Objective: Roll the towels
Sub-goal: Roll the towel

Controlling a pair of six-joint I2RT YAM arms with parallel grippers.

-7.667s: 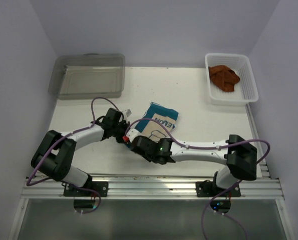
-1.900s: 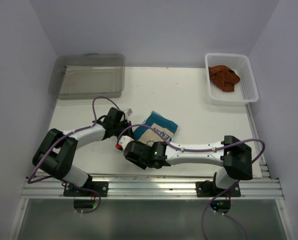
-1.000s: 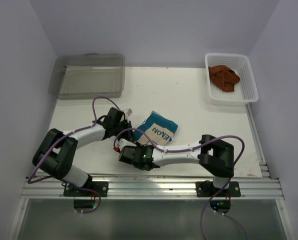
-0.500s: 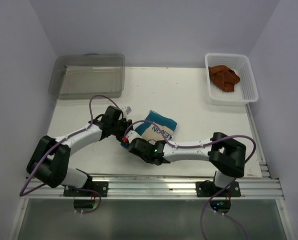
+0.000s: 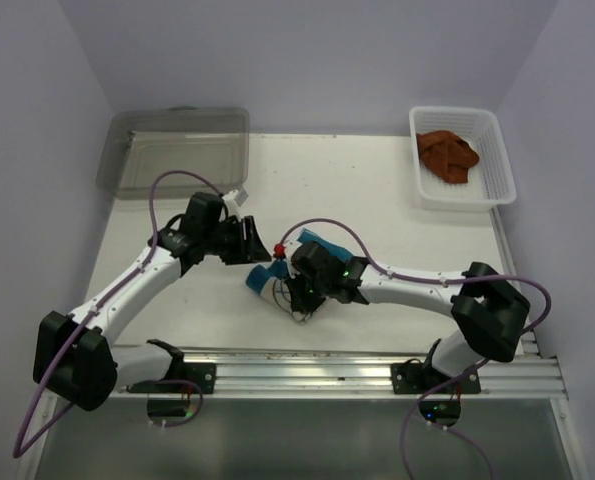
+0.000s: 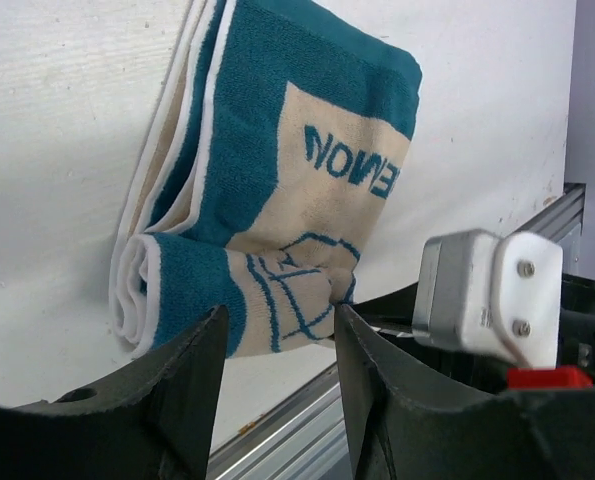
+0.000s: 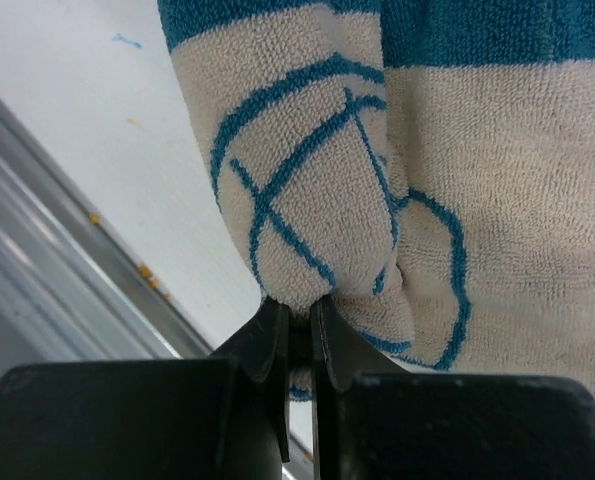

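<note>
While the clear bin (image 5: pixel 127 172) is set at the far left of the table (image 5: pixel 377 190), the work is found nearer the front edge; the left gripper (image 6: pixel 277 325) is seen with its jaws parted and nothing clamped, just short of the cream towel (image 6: pixel 307 190); that towel is laid folded in several layers, its near end curled into a loose roll; a fold of the curled end is pinched between the closed jaws of the right gripper (image 7: pixel 297 315); at the far right, the rust towel (image 5: pixel 447 155) is seen crumpled in the white basket (image 5: pixel 495 165), well apart from both arms. Both cloths are judged light, soft and limp; the terry pile should be gripped without slipping, yet the roll is likely to spring open if let go; hold is best taken across the full thickness of the curled end, near its two side edges, rather than on a single layer.
</note>
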